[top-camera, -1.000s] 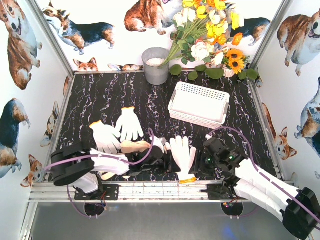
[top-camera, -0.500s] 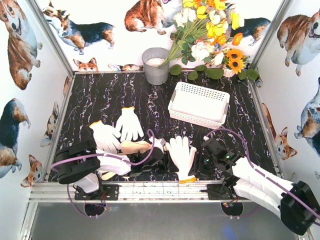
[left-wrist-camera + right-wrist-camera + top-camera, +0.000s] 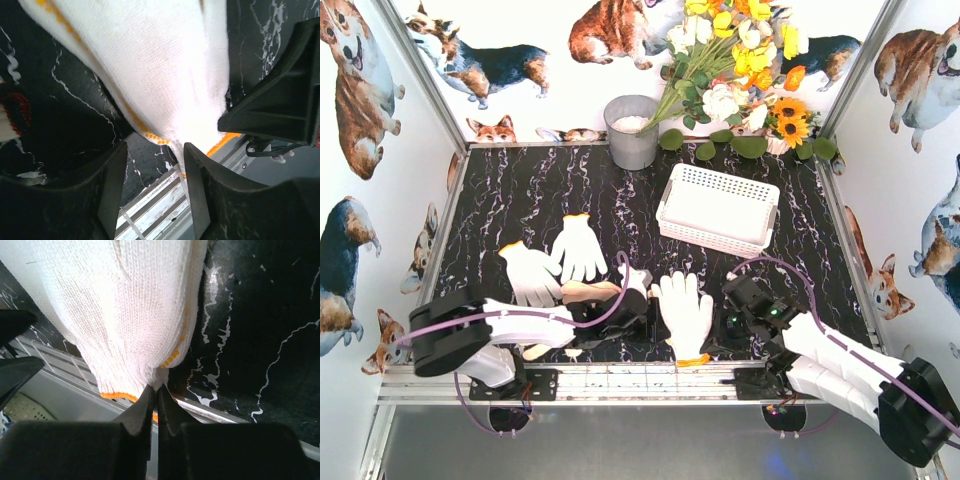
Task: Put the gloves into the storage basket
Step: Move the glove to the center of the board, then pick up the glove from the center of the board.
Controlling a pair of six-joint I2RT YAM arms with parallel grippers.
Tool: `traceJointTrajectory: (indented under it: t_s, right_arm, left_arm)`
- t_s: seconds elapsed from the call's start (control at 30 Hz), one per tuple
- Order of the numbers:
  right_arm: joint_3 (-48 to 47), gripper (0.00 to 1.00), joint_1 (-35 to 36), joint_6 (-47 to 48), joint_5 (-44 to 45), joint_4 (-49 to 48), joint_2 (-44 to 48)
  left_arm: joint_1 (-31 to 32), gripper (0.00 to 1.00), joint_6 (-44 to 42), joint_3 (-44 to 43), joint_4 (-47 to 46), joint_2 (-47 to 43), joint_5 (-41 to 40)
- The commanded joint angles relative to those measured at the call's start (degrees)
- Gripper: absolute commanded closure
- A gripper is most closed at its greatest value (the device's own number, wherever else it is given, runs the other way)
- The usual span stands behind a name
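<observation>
Three cream-white gloves lie on the black marbled table. One glove (image 3: 685,310) with an orange cuff lies near the front edge between the arms; it fills the left wrist view (image 3: 150,65) and the right wrist view (image 3: 125,305). My right gripper (image 3: 156,389) is shut, pinching this glove's knit edge by the cuff; in the top view it sits at the glove's right side (image 3: 714,335). My left gripper (image 3: 155,150) stands open at the cuff's left side (image 3: 655,318), the fabric just beyond its fingertips. Two more gloves (image 3: 530,272) (image 3: 579,247) lie to the left. The white storage basket (image 3: 718,208) stands at the back right.
A grey metal bucket (image 3: 632,131) and a bunch of flowers (image 3: 740,60) stand at the back wall. A tan object (image 3: 588,292) lies beside the left arm. The metal frame rail (image 3: 640,380) runs along the front edge, right under the glove's cuff.
My right gripper has closed on the near glove's cuff edge. The left arm has shifted a little and its jaws have narrowed somewhat. The glove has barely moved.
</observation>
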State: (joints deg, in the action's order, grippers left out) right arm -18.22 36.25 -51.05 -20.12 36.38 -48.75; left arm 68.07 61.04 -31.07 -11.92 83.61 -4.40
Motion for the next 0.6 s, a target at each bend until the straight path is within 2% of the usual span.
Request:
traceJointTrajectory:
  t_s: [0.0,0.07,0.2,0.37,0.57]
  right_arm:
    - [-4.58,1.0,-0.04,-0.31,-1.51,0.95,-1.52]
    - [-6.4,1.0,-0.04,-0.28,-2.07,1.46,-2.58]
    - [-9.73,1.0,-0.04,-0.07,-2.99,2.29,-5.38]
    - [-12.79,1.0,-0.04,0.77,-2.07,5.03,-9.69]
    - [-14.48,1.0,-0.12,-1.24,-3.51,3.52,-13.04]
  left_arm:
    - [0.58,0.53,-16.24,-3.84,8.44,-5.0,-4.67]
    - [1.96,0.5,-24.02,-4.37,8.69,-6.63,-6.36]
    - [5.02,0.48,-36.85,-4.87,7.28,-8.52,-8.46]
    - [9.78,0.37,-45.69,-2.92,1.28,-10.31,-13.15]
    - [18.03,0.25,-54.2,-4.0,-2.12,-6.65,-20.96]
